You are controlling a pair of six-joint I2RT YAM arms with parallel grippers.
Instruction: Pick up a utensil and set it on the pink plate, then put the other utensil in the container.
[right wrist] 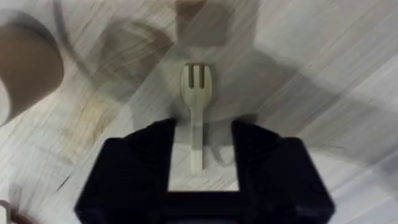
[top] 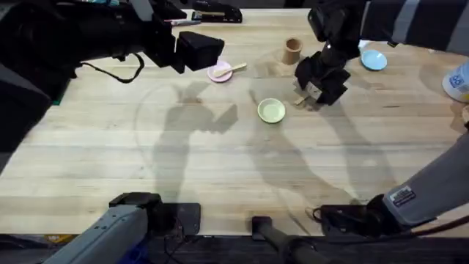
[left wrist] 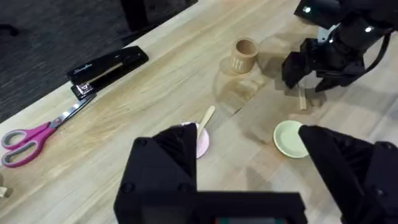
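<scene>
On the far side of the table the spoon (top: 229, 70) lies with its bowl on the pink plate (top: 218, 72) and its handle over the rim, so the left gripper (left wrist: 249, 180) hangs above with fingers spread and empty. Near the container (top: 292, 50), the right gripper (right wrist: 202, 155) straddles the fork (right wrist: 196, 109) flat on the wood, fingers apart and not gripping, seemingly lined up to pinch its handle.
</scene>
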